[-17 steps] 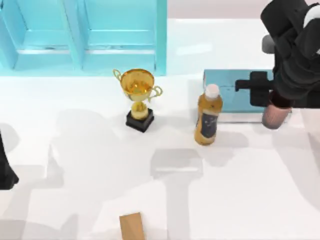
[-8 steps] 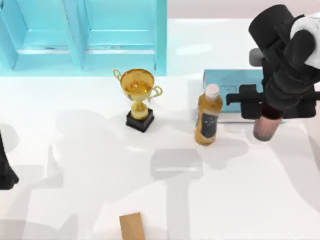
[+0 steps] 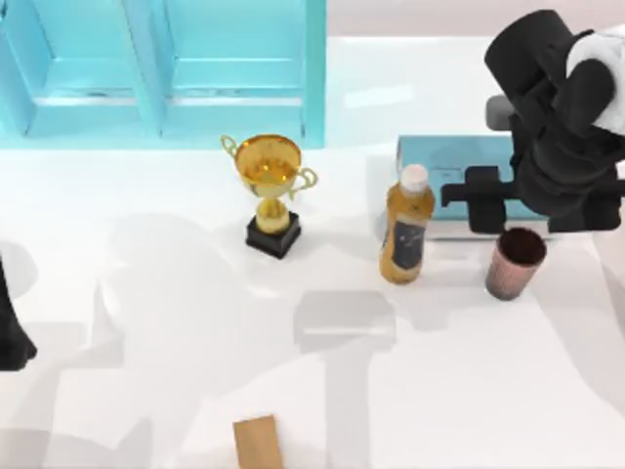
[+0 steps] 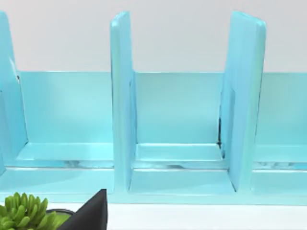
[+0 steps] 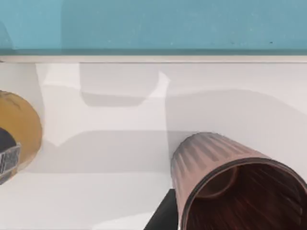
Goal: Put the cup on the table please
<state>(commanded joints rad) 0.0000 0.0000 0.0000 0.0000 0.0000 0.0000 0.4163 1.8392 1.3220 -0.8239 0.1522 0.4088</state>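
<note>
The cup (image 3: pixel 515 264), a ribbed copper-brown tumbler, stands upright on the white table (image 3: pixel 195 293) just in front of the teal block, to the right of the amber bottle. My right gripper (image 3: pixel 537 213) hovers open directly above and slightly behind it, and the cup's dark inside shows from above. In the right wrist view the cup (image 5: pixel 230 182) is close up, with one black finger (image 5: pixel 160 218) beside its wall. My left arm (image 3: pixel 10 332) is parked at the table's left edge.
An amber bottle (image 3: pixel 406 230) stands close to the cup's left. A flat teal block (image 3: pixel 449 166) lies behind it. A gold trophy (image 3: pixel 270 191) is mid-table, a light blue cabinet (image 3: pixel 166 68) at the back left, and a small wooden block (image 3: pixel 257 442) at the front edge.
The right gripper carried the cup forward off the teal block and down. The cup now stands free on the table, its rim in view below the gripper.
</note>
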